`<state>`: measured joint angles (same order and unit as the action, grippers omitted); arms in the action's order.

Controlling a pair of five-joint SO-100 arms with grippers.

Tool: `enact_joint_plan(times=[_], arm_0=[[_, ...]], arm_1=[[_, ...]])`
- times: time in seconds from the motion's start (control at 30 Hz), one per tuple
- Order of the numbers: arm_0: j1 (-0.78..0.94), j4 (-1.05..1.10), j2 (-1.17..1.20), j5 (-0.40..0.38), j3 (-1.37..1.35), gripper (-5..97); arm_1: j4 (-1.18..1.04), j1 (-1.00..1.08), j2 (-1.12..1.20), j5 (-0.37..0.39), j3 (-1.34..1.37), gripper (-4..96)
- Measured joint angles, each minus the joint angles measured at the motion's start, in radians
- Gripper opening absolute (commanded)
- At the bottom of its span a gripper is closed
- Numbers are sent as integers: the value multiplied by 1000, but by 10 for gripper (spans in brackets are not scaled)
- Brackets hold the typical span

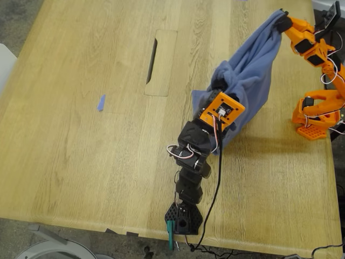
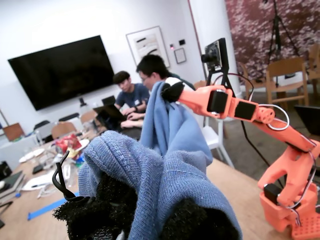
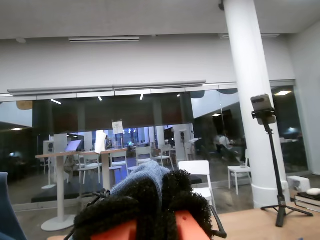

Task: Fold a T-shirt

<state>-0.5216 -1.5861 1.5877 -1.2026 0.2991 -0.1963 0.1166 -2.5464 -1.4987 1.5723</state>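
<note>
Between both arms, T-shirt bunched aloft; blue tape strip well apart.

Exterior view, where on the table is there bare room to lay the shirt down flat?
The wide stretch of table at the exterior view's left, between the cable slot and the near edge, holds only a small tape strip. The right side is crowded: the lifted T-shirt and both arms.

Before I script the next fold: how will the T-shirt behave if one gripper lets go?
Probably floppy: the T-shirt sags in folds between my first gripper and my second gripper. It would likely collapse in a heap on the table. The padded fingers seem to pinch the cloth without slipping.
</note>
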Motion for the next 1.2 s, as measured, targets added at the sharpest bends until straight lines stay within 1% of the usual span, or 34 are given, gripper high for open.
enact_joint_plan(times=[0.27, 0.6, 0.77, 1.03, 1.2], arm_0=[[-80, 0, 2, 0, 0, -1], [-149, 2, 11, 8, 0, -1], [-215, 60, 15, 17, -37, -1], [-239, 250, 18, 41, -126, -1], [-229, 388, 18, 41, -186, -1]], arm_1=[[-143, -9, 0, 0, -152, 0], [-152, -3, 0, 3, -230, 1], [-150, -29, -2, 5, -252, 2], [-37, -49, 5, -55, -273, 2], [89, -5, 44, -74, -275, 2]])
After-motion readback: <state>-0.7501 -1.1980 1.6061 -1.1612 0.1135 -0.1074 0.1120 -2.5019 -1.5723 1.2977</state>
